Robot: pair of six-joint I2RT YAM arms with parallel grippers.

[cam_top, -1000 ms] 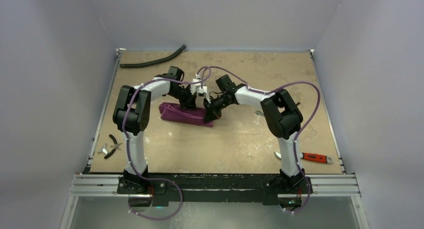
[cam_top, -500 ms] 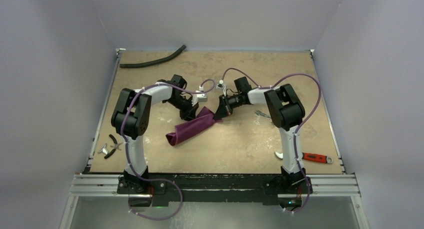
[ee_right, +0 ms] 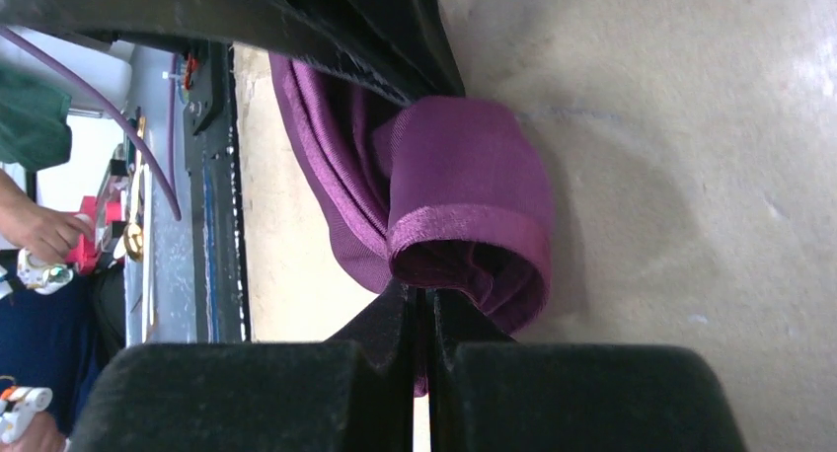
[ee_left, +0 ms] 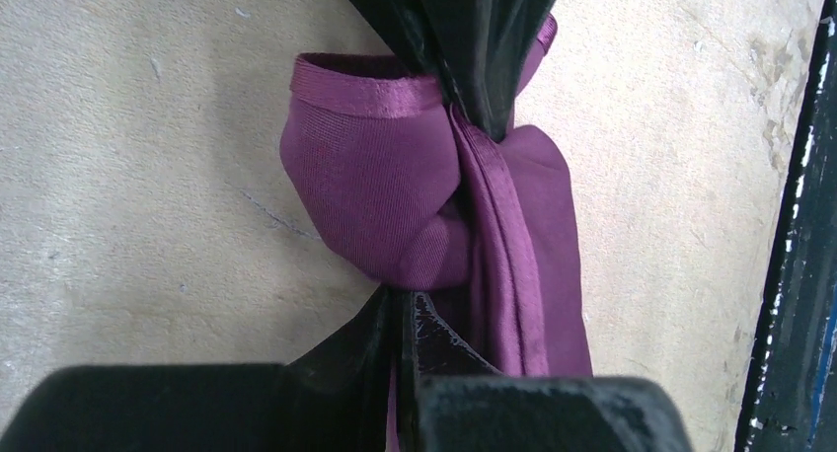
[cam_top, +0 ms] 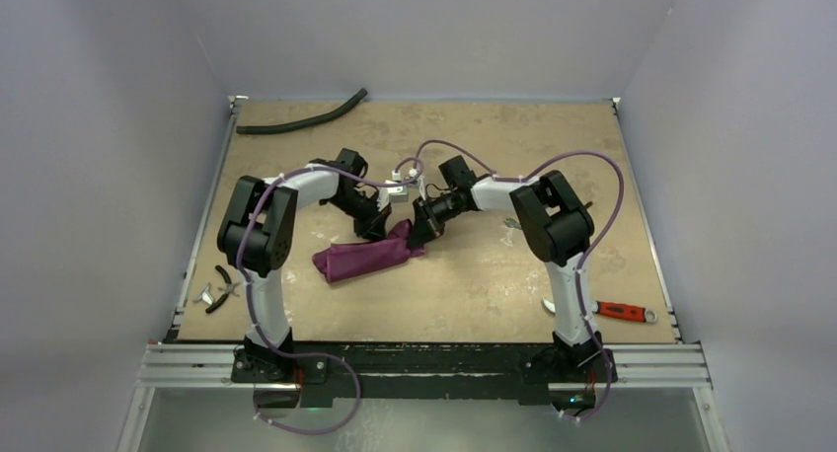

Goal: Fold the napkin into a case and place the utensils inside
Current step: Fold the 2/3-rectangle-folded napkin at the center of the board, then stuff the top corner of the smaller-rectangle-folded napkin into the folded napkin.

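Pinching the bunched napkin [cam_top: 357, 259]: left tool [cam_top: 381, 230] clamped on it; right tool [cam_top: 417, 239] too.

White arms [cam_top: 306, 183] with black joints [cam_top: 262, 225], black hands [cam_top: 379, 225], purple cables [cam_top: 592, 157].

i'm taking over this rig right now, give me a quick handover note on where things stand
Left gripper: shut on the napkin.
Right gripper: shut on the same napkin, close beside the left.
Napkin: bunched, lying at mid-table, loose end trailing toward the left arm.
Done: no pouch yet, nothing inside.
A small silvery thing right of the right arm may be the fork; spoon not made out.
Left to do: fold the pouch, put both utensils in.
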